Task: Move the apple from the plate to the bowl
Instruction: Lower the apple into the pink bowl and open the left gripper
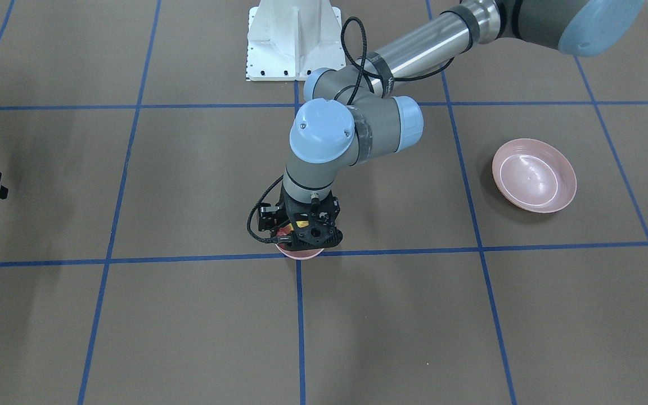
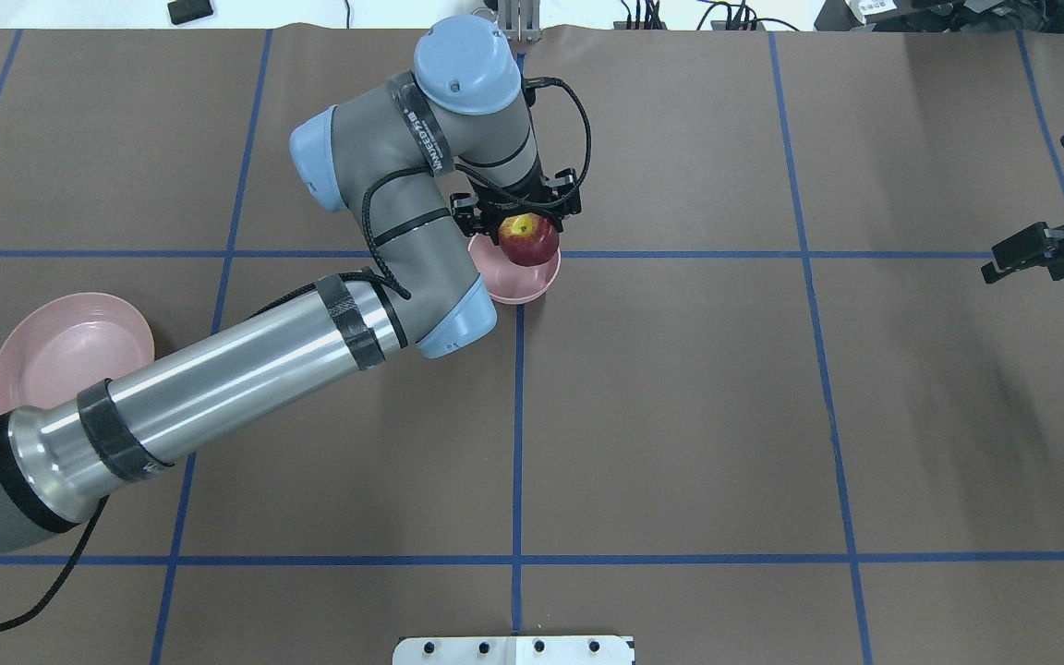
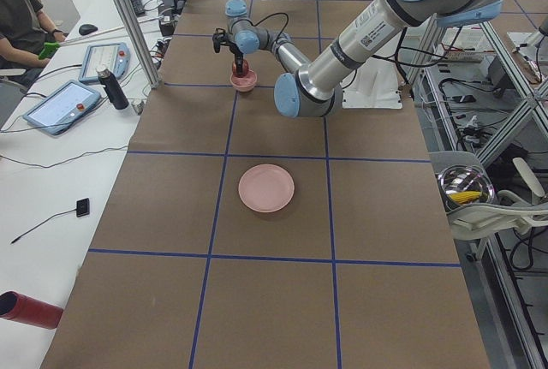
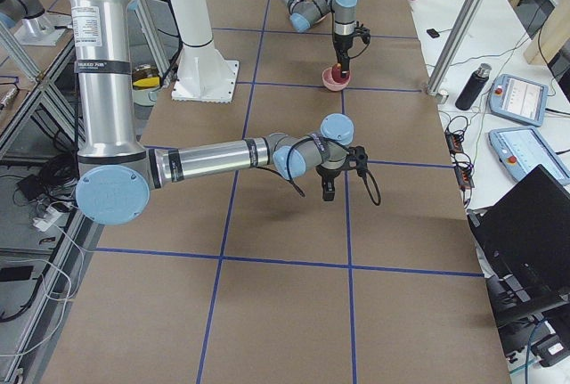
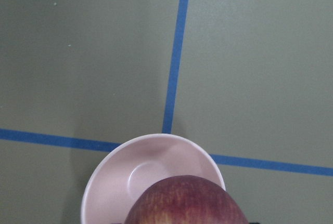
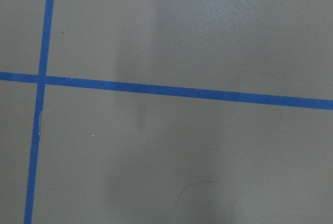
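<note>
My left gripper [image 2: 526, 227] is shut on the dark red apple [image 2: 529, 240] and holds it just above the small deep pink bowl [image 2: 532, 288], which sits on a blue tape crossing. In the left wrist view the apple [image 5: 184, 203] fills the bottom edge over the bowl [image 5: 130, 177]. In the front view the gripper [image 1: 301, 239] hides most of the bowl [image 1: 303, 254]. The wide shallow pink plate [image 2: 70, 346] lies bare at the left, but at the right in the front view [image 1: 534, 175]. My right gripper [image 2: 1031, 254] hovers far to the right, holding nothing; its jaws stand wide open.
The brown table is marked with blue tape lines [image 2: 518, 416]. The robot's white base [image 1: 293, 39] is at the near edge. My left arm's forearm [image 2: 218, 388] stretches over the table beside the plate. Tablets and a bottle [image 3: 111, 86] sit on a side table.
</note>
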Robot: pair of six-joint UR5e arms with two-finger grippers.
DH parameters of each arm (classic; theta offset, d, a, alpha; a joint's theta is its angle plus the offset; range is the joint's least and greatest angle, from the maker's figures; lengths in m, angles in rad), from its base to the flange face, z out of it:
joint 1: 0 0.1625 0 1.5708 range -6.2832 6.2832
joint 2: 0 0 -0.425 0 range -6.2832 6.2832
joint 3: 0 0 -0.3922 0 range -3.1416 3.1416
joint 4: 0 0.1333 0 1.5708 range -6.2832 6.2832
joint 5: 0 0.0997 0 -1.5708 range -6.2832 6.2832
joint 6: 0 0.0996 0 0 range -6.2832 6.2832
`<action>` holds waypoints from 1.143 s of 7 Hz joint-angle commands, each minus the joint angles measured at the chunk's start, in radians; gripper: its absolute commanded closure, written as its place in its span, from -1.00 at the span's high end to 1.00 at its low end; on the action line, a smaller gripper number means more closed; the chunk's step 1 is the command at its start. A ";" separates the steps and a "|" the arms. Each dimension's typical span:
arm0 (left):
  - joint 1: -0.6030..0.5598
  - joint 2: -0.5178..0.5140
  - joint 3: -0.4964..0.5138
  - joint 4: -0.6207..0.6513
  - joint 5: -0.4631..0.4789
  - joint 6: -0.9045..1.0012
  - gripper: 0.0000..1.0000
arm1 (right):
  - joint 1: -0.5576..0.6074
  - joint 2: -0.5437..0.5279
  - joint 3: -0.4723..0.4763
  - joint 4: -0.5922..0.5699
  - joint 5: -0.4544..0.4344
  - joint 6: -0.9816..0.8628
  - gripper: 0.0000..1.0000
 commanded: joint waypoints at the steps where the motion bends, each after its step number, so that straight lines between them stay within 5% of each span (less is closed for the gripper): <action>1: 0.025 0.009 0.009 -0.009 0.021 0.003 -1.00 | 0.000 0.000 -0.001 -0.001 0.000 -0.001 1.00; 3: 0.025 0.036 -0.002 -0.009 0.025 0.010 -1.00 | 0.000 -0.001 0.001 0.001 0.002 -0.001 1.00; 4: 0.024 0.044 -0.012 -0.008 0.025 0.010 -0.75 | 0.000 -0.003 0.004 0.001 0.002 -0.001 1.00; 5: 0.023 0.056 -0.028 -0.006 0.028 0.010 0.95 | 0.000 -0.004 0.004 0.001 0.003 -0.001 1.00; 8: 0.019 0.081 -0.129 0.008 0.055 0.005 0.97 | 0.000 -0.003 0.001 0.001 0.002 -0.001 1.00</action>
